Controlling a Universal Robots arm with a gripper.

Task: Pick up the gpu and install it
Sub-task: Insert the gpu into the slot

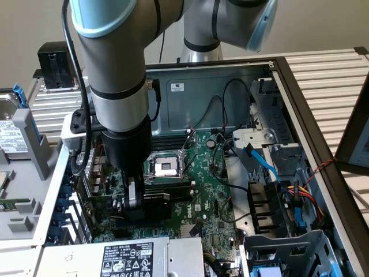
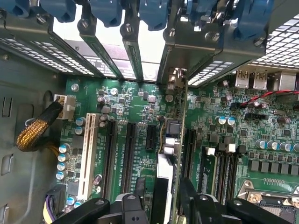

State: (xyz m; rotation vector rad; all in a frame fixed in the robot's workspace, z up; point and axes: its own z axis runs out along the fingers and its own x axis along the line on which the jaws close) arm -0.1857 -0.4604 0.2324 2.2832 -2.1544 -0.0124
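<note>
The gpu [image 2: 179,140] appears edge-on in the wrist view: a thin green board with silver parts beside it, and its metal bracket [image 2: 174,78] reaches the case's rear slot openings. It stands upright over the motherboard [image 2: 135,107], between two black expansion slots. I cannot tell whether its edge sits in a slot. My gripper [image 2: 163,198] is shut on the card, one black finger [image 2: 135,205] on each side. In the exterior view, the gripper [image 1: 135,208] is low inside the open case and the card's black shroud [image 1: 158,201] juts toward the exterior view's right.
Blue slot-cover clips [image 2: 112,11] line the rear wall above the card. A white slot [image 2: 88,154] and a braided cable [image 2: 37,133] lie off to one side. The CPU socket [image 1: 167,167], power supply [image 1: 127,254], drive cage [image 1: 288,248] and loose cables [image 1: 259,167] crowd the case.
</note>
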